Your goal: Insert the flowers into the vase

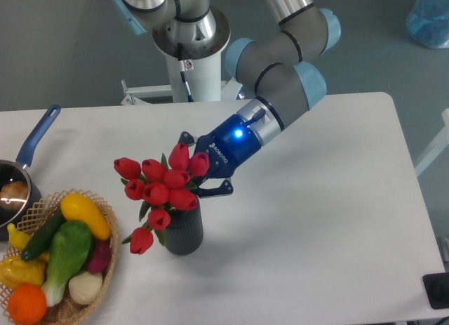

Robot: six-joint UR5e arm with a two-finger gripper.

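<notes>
A bunch of red tulips, the flowers point(163, 187), stands with its stems down in the mouth of the dark grey ribbed vase point(184, 231), left of the table's centre. The blooms spread wider than the vase, and one tulip point(142, 240) droops down its left side. My gripper point(197, 170) reaches in from the upper right, its blue-lit wrist just behind the bunch. Its fingers close around the stems right above the vase rim. The fingertips are partly hidden by the blooms.
A wicker basket point(106, 211) of fruit and vegetables sits at the front left, close to the vase. A blue-handled saucepan point(36, 137) lies at the left edge. The arm's base point(189, 58) stands at the back. A black object point(436, 291) sits at the front right corner.
</notes>
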